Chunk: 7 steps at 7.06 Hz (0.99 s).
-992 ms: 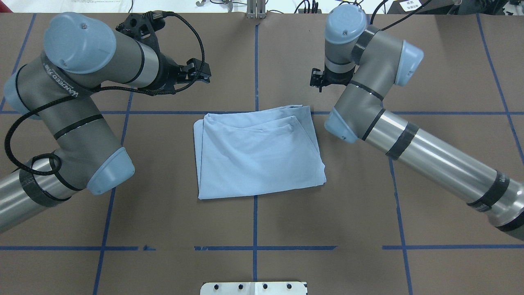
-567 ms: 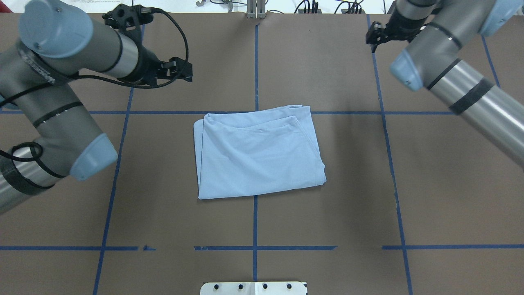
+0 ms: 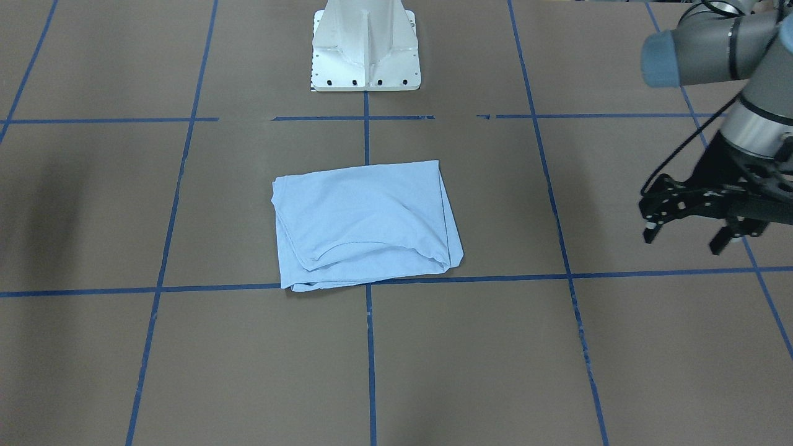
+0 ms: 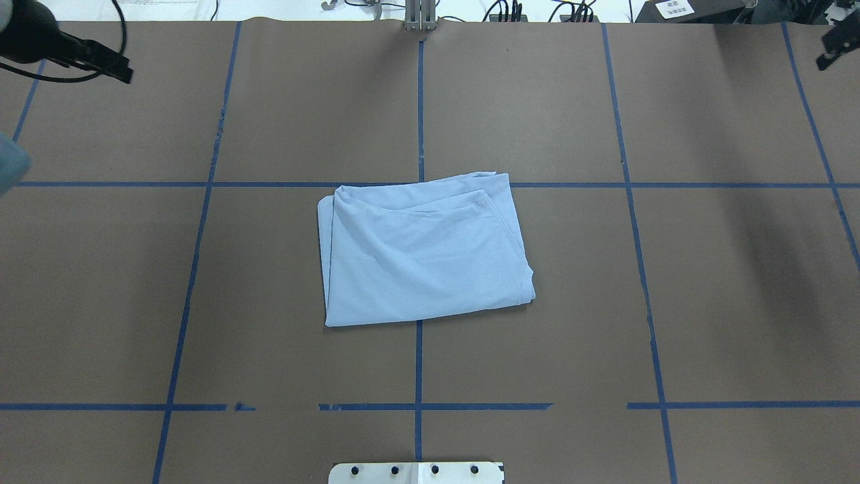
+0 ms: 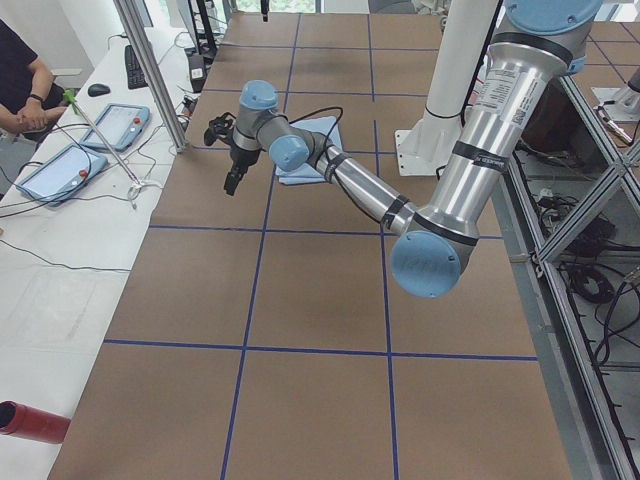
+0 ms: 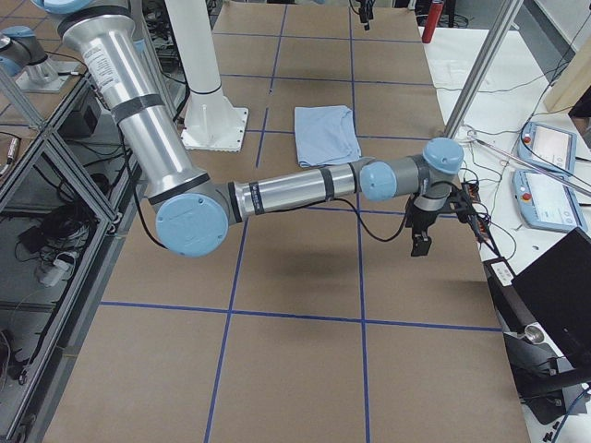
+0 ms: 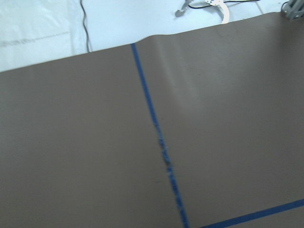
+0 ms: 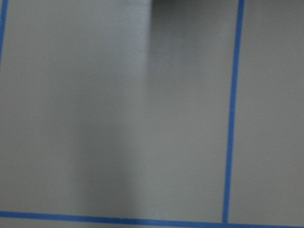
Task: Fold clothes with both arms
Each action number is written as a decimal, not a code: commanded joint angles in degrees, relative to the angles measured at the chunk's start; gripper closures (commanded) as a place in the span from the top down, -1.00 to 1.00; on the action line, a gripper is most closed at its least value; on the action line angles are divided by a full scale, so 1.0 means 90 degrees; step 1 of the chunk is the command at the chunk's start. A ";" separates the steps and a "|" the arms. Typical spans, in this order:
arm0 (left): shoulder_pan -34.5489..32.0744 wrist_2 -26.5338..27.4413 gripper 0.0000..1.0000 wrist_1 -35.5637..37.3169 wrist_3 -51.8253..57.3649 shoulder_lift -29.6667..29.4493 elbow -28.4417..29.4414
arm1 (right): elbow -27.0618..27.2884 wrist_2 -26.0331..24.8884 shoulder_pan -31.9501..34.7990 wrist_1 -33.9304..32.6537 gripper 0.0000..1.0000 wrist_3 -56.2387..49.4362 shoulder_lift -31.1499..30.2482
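Observation:
The pale blue T-shirt (image 4: 423, 252) lies folded into a rough rectangle at the middle of the brown table (image 4: 672, 302), also seen in the front view (image 3: 365, 223); nothing touches it. My left gripper (image 3: 681, 240) hovers far off to the shirt's left, open and empty; only its edge (image 4: 101, 60) shows from overhead. My right gripper (image 4: 833, 50) sits at the far right back corner, mostly cut off. In the right exterior view it (image 6: 443, 235) hangs above the table edge with its fingers apart, holding nothing. Both wrist views show bare table, the left one also the white side table with cables.
Blue tape lines (image 4: 420, 363) grid the table. The white pedestal base (image 3: 365, 62) stands on the robot's side. A side table with tablets (image 5: 90, 140), cables and a seated person (image 5: 20, 85) runs along the far edge. A red cylinder (image 5: 30, 420) lies there.
Both arms have swung outward, away from the shirt, to the far left and far right of the table. The shirt has not moved.

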 commanded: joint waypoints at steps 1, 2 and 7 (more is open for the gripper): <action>-0.0970 -0.0338 1.00 0.0850 0.1884 0.0204 0.0031 | 0.0037 0.0442 0.0738 -0.0036 1.00 -0.1377 -0.0823; -0.1283 -0.0553 1.00 0.0901 0.2364 0.0563 -0.0008 | -0.0010 0.0444 0.1002 -0.0055 1.00 -0.2096 -0.0991; -0.2311 -0.1688 1.00 0.0921 0.3599 0.2002 0.0099 | 0.0407 0.0551 0.1366 -0.0056 1.00 -0.2328 -0.2005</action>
